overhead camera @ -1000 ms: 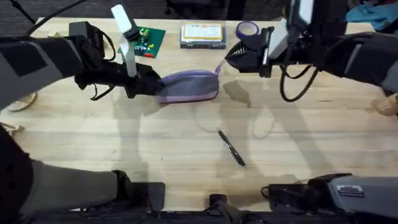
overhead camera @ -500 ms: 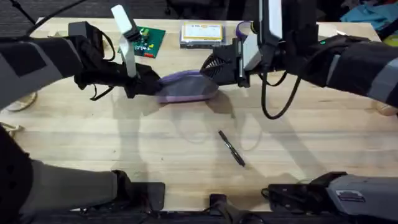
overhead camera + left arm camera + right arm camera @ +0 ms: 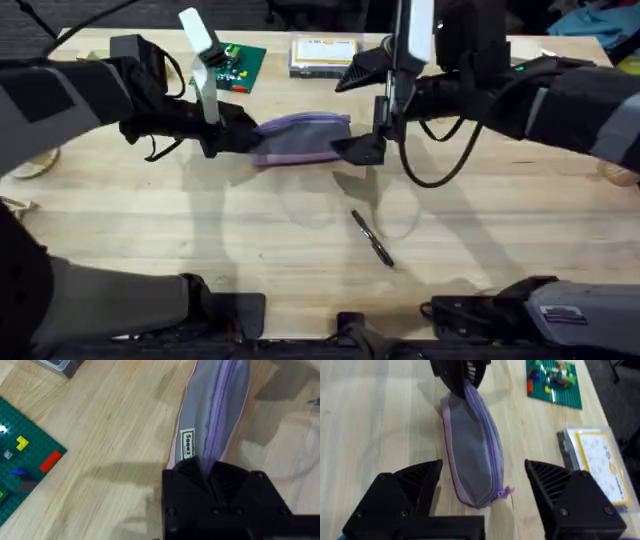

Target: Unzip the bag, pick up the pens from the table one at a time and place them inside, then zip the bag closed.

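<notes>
The lilac bag (image 3: 300,138) with its grey side panel lies at the table's (image 3: 200,230) far middle, zip shut along its top. My left gripper (image 3: 232,133) is shut on the bag's left end; the left wrist view shows this gripper (image 3: 207,467) clamped on the bag (image 3: 215,405). My right gripper (image 3: 348,118) is open wide at the bag's right end, one finger on each side. In the right wrist view the gripper (image 3: 482,467) straddles the bag (image 3: 470,440), with the zip pull (image 3: 506,492) between the fingers. A black pen (image 3: 372,238) lies nearer, alone.
A green brick plate (image 3: 232,65) and a clear box with a yellow label (image 3: 326,55) sit at the table's far edge behind the bag. Bare wood stretches across the near half around the pen.
My right gripper has swung left and down from beside the bag onto its right end, and its fingers now spread wide. The left gripper, bag and pen stayed put.
</notes>
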Controlling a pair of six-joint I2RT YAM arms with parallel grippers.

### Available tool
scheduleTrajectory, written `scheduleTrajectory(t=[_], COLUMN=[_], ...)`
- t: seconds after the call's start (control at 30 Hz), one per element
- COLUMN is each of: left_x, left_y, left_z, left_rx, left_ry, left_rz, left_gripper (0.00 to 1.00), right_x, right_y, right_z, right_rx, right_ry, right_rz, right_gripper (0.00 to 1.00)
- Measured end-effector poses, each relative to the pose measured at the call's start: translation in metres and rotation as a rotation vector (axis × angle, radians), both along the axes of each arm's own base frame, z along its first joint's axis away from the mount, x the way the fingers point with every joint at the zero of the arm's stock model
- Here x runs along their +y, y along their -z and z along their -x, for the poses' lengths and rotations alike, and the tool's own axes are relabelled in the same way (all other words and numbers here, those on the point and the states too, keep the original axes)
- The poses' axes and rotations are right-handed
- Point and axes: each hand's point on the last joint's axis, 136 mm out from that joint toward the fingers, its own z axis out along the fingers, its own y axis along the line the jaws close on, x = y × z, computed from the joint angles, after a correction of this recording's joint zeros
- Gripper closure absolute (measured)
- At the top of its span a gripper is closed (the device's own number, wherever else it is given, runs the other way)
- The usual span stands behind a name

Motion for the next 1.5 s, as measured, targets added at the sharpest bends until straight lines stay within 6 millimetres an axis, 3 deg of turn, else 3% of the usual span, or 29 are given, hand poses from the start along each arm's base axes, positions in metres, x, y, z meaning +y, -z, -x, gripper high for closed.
scheduleTrajectory(t=[0.33,0.37,0.67,0.83,1.4,1.43,1.5], left_x=[0.0,0.0,0.0,0.0,0.0,0.0,0.0], left_y=[0.0,0.0,0.0,0.0,0.0,0.0,0.0], left_z=[0.0,0.0,0.0,0.0,0.0,0.0,0.0], left_rx=[0.0,0.0,0.0,0.0,0.0,0.0,0.0], left_ry=[0.0,0.0,0.0,0.0,0.0,0.0,0.0], left_rz=[0.0,0.0,0.0,0.0,0.0,0.0,0.0], left_gripper=[0.958,0.958,0.958,0.958,0.958,0.958,0.958], right_x=[-0.028,-0.044,-0.096,-0.099,-0.102,-0.102,-0.102], right_y=[0.011,0.009,-0.007,-0.014,-0.01,-0.01,-0.01], right_z=[-0.02,-0.029,-0.048,-0.045,-0.049,-0.048,-0.048], right_rx=[0.0,0.006,0.038,0.114,0.934,1.077,1.146], right_ry=[0.12,0.159,0.227,0.243,0.754,0.835,0.873], right_rz=[0.071,0.059,-0.077,-0.153,-0.49,-0.551,-0.58], right_gripper=[0.005,0.006,0.006,0.006,0.004,0.004,0.005])
